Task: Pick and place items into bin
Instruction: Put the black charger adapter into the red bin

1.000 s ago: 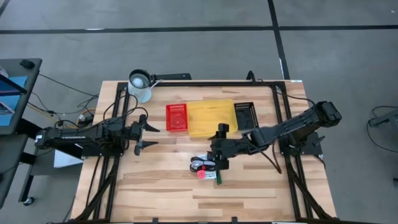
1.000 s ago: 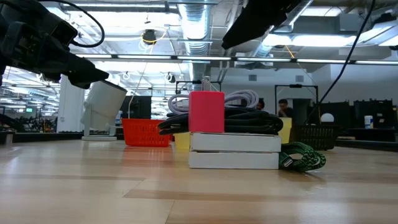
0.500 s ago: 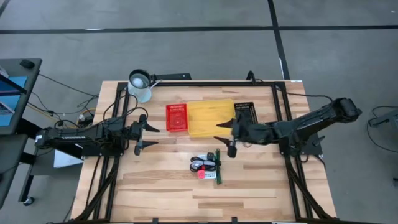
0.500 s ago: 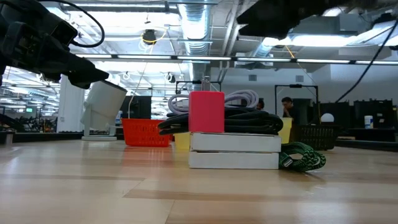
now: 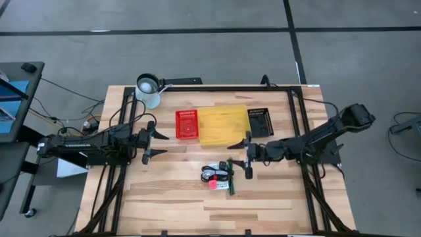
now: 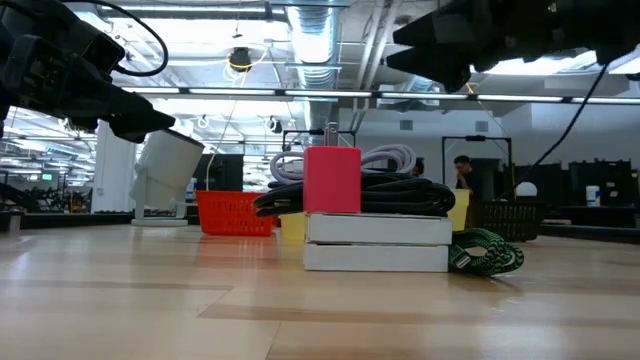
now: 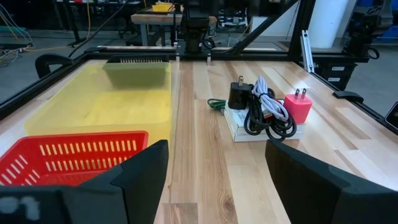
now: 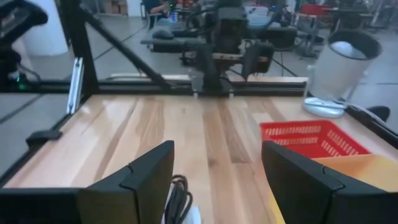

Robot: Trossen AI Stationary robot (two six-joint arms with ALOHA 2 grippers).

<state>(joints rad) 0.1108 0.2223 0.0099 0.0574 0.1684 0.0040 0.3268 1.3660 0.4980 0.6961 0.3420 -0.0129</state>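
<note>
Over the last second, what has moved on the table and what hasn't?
The right gripper was high over the pile of items a second ago, swung up toward the yellow bin, and has now come partway back, hovering open and empty just right of the pile. Nothing was picked up: the pile looks unchanged. The left gripper stayed open beside the red basket.

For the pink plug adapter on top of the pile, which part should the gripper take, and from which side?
Grip the pink plug adapter across its flat side faces, coming straight down from above. It stands beside the black cable coil, prongs up, so its body is exposed; the right gripper, open, is closest.
</note>
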